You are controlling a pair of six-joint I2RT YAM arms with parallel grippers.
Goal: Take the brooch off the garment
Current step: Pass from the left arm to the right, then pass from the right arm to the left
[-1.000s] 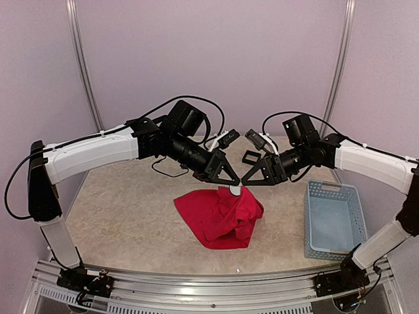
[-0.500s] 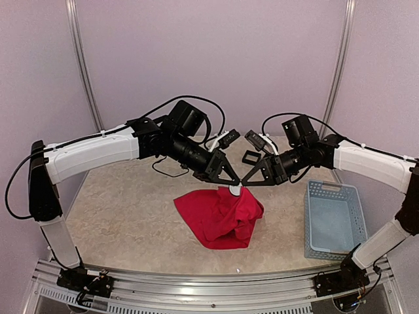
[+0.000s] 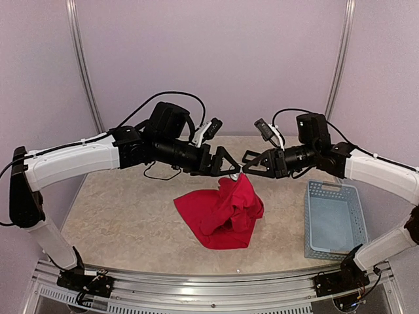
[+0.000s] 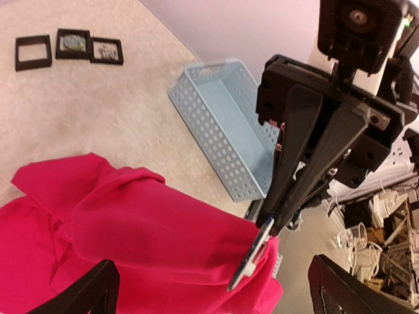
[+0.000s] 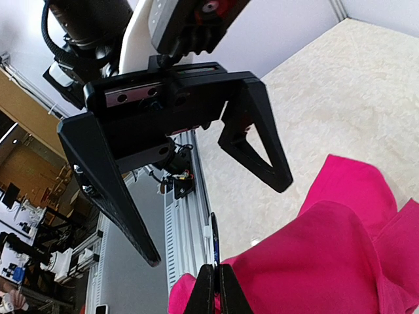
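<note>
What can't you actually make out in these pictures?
- The brooch: left wrist view shows it only edge-on in the right gripper; its face is hidden.
- Whether it is free of the garment: fabric bunches around the pinch in every view.
- Top view: brooch's details too small to see.
- Contents of the small frames: too small, left wrist view.

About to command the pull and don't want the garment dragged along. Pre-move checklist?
1. Right gripper jaws shut on the small white-and-blue brooch: ok.
2. Brooch free of the large bright red fabric garment: not ok, it lies against the lifted fabric edge.
3. Garment anchored against the pull: not ok, the left gripper jaws are open and hold nothing.
4. Clasp undone: cannot tell, too small.
5. Drop spot, the pale blue perforated plastic basket, on the right arm's side: ok.
</note>
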